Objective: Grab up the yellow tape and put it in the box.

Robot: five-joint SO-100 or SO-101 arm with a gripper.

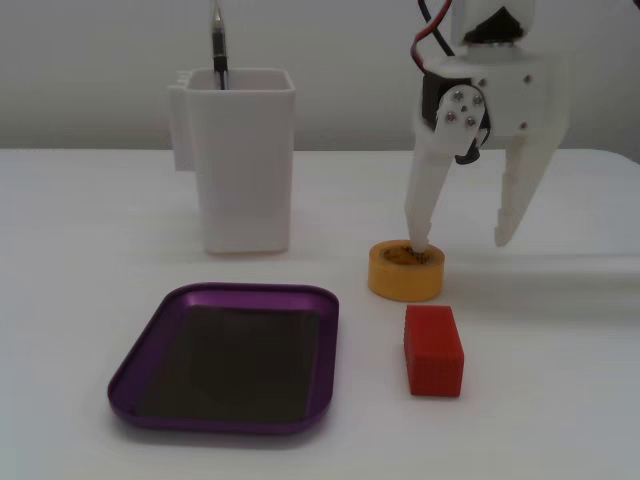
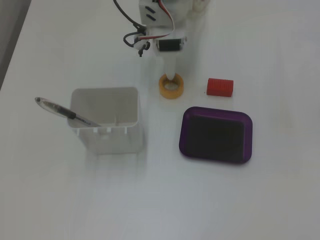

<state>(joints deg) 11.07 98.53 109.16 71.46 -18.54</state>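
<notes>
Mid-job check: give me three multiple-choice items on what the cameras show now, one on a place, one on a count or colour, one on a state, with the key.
1. Where is one finger of the pincer?
A. in the hollow core of the yellow tape
B. on the red block
C. inside the box

2. What is in the white container?
A. two blocks
B. one pen
C. nothing

3. What state is the box in?
A. holding the tape
B. upside down
C. empty

Key: 1 A, the finger dips into the roll's core, the other stands outside it. 2 B, a single pen leans out of it. 3 C, its dark bottom is bare.
</notes>
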